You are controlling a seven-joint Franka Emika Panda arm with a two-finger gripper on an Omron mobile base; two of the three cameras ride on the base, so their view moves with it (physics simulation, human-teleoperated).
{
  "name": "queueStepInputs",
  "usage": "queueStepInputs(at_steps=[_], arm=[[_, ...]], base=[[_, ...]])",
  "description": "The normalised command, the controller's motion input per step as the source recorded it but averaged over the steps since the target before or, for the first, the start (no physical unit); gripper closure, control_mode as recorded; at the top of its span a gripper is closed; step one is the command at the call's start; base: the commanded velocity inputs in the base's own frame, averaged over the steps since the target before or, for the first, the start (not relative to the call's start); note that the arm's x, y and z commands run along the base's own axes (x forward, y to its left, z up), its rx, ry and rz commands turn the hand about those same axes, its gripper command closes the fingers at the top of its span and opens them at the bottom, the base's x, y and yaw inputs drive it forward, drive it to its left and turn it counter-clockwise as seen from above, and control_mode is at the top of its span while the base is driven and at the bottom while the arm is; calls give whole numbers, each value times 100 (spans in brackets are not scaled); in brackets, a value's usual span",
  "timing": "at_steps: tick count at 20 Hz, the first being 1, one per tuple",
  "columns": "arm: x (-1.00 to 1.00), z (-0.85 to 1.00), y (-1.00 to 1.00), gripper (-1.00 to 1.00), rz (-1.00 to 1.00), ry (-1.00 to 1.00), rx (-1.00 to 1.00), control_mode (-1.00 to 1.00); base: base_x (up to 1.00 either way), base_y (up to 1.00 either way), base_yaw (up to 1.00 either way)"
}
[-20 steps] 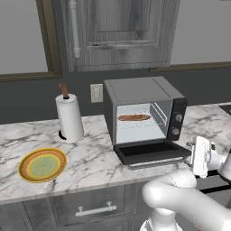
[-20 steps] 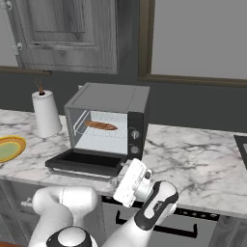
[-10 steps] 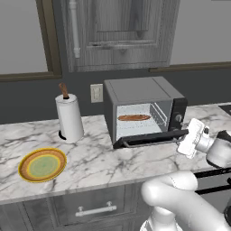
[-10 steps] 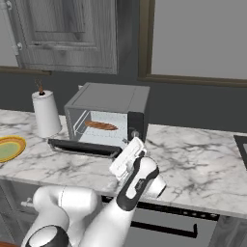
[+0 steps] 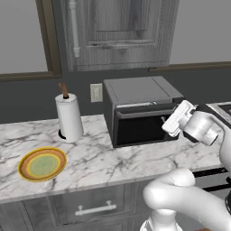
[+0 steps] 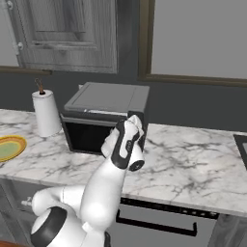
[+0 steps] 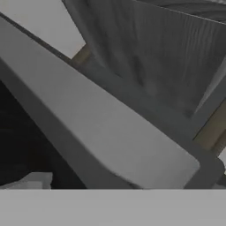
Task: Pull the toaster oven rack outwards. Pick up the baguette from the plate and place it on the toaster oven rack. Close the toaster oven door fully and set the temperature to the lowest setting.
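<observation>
Toaster oven (image 5: 140,110) on marble worktop (image 5: 99,158), long axis running left-right, front facing room; toaster oven door (image 5: 142,126) upright, nearly shut, still ajar at the top, silvery bar handle along top edge; no readable writing or brand; gripper (image 5: 173,122) at oven's front right corner, jaws wide, holding nothing; plate (image 5: 42,164) bare, well left of oven; paper towel roll (image 5: 69,117) upright between plate and oven.

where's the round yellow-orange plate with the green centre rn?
In the left base view, the round yellow-orange plate lies at the marble counter's left front, ahead of the white paper towel roll, left of the dark grey toaster oven.
</observation>
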Motion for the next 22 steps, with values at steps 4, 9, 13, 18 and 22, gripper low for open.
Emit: queueStepInputs(at_steps=[4, 9, 13, 18, 22], arm=[[47, 55, 100, -100, -38, -20, 0, -100], [10, 52, 96, -100, -45, -36, 0, -100], [0, 54, 95, -100, -57, -52, 0, -100], [-3, 66, 97, -100, -60, -57, 0, -100], [-35, 68, 85, -100, -62, -66, 0, -100]], base=[[0, 0, 0], [0, 0, 0], [0, 0, 0], [0, 0, 0], [0, 0, 0]])
